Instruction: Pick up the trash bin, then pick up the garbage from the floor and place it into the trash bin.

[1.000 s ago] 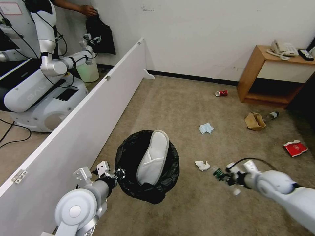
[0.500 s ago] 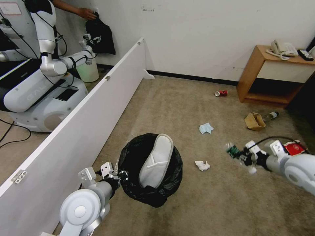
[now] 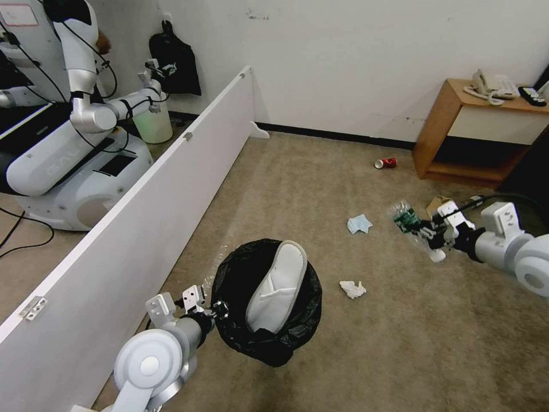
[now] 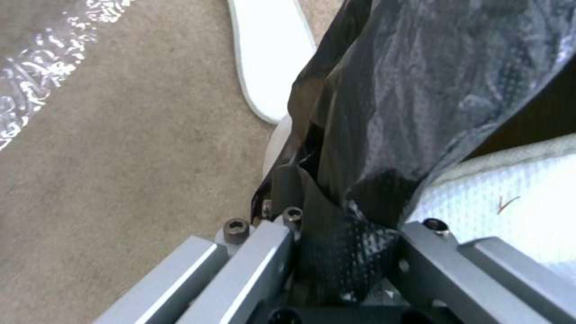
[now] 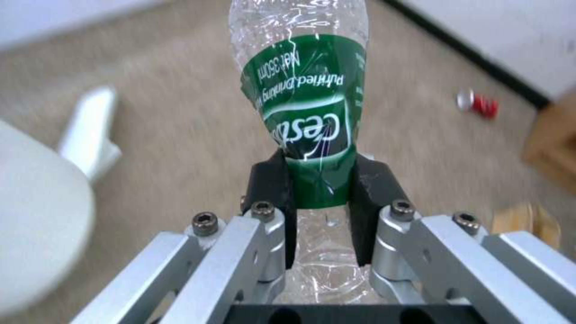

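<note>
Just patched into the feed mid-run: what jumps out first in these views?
The trash bin stands out most: held off the carpet at lower centre by the left end effector, which is clamped on its black liner, with a white slipper sticking up out of it. To the right, the right end effector grips a crushed clear bottle with a green label above the floor.

Beige carpet, white wall, wooden stand
</note>
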You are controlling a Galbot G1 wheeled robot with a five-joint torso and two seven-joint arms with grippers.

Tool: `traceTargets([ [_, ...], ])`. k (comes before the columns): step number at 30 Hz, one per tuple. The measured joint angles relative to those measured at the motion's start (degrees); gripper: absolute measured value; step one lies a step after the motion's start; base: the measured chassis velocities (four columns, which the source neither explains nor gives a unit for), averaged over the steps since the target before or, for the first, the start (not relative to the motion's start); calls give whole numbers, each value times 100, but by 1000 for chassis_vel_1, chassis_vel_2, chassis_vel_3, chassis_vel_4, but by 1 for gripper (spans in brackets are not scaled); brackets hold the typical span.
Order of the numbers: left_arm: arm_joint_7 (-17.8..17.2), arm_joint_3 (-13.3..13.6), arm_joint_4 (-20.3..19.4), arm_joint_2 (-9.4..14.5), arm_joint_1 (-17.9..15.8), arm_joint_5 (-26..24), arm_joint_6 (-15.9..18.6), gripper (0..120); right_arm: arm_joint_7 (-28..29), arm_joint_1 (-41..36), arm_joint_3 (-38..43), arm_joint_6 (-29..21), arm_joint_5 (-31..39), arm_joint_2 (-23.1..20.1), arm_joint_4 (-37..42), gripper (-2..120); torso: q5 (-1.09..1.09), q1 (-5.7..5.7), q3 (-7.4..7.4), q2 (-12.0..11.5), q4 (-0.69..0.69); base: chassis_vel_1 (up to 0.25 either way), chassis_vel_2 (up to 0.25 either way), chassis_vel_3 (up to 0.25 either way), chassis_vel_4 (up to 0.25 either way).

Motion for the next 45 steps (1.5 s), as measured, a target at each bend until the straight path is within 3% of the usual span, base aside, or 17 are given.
traceTargets([
  [6, -19, 280, 115, -4, -211, -130, 3, 0, 99, 184, 11, 648, 217, 26, 557, 16, 0, 0, 0, 0, 0, 0, 0, 0, 0],
  [19, -96, 635, 146, -46, -302, -222, 8, 0, 390, 311, -254, 1395, 359, 295, 1039, 16, 0, 0, 0, 0, -1, 0, 0, 0, 0],
  [30, -115, 892, 221, -44, -587, -345, -17, 0, -238, 433, -812, 2344, 317, 624, 1248, 16, 0, 0, 0, 0, 0, 0, 0, 0, 0],
  [45, -132, 910, 122, -101, -651, -452, -23, 0, -720, 661, -1879, 2587, -52, 995, 1124, 16, 1, 0, 0, 0, 0, 0, 0, 0, 0],
])
